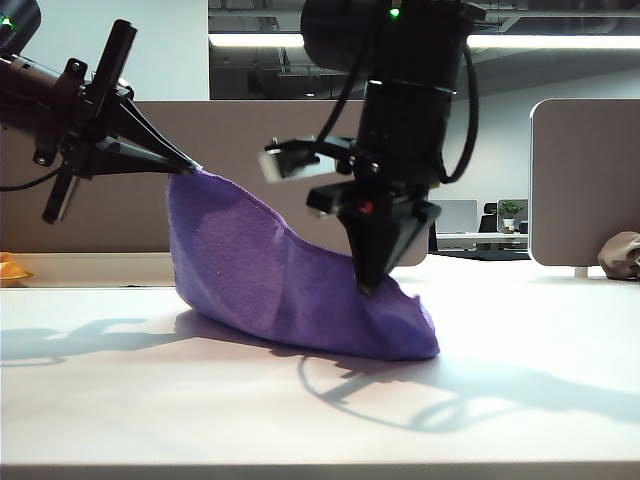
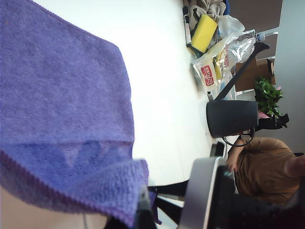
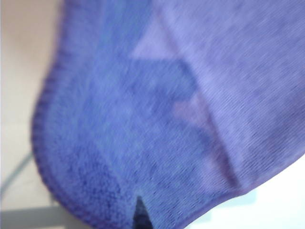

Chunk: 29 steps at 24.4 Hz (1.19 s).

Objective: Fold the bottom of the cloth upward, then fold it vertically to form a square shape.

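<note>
White counter point(image 1: 320, 400), office partitions behind; fuzzy purple cloth point(image 1: 290, 280) draped, stitched edges, pinched aloft at one corner by left end effector point(image 1: 192, 166), low by right end effector point(image 1: 368, 288). No legible writing.

One purple cloth point(image 1: 290, 280), two claws, the left claw point(image 1: 190, 166) and right claw point(image 1: 368, 285), one table point(image 1: 320, 400).

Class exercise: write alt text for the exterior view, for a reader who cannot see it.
A purple cloth is stretched between two black robot grippers above a white table. The left gripper holds one corner high at left; the right gripper, pointing down, pinches the cloth low near the middle. The cloth's bottom edge rests on the table.
</note>
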Each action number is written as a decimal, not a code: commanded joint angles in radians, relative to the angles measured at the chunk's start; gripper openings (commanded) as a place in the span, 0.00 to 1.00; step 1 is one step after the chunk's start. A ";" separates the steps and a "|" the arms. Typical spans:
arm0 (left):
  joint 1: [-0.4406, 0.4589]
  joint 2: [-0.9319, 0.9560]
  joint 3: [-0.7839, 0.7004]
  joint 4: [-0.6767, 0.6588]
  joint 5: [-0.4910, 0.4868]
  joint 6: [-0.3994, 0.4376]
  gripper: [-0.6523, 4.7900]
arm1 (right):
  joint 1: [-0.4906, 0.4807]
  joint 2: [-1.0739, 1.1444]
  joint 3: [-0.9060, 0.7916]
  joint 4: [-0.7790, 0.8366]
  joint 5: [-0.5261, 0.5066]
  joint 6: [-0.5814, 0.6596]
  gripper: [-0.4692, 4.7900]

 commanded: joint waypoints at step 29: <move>0.002 -0.003 0.006 0.014 -0.169 0.005 0.11 | -0.098 0.042 0.071 0.288 0.062 -0.123 0.09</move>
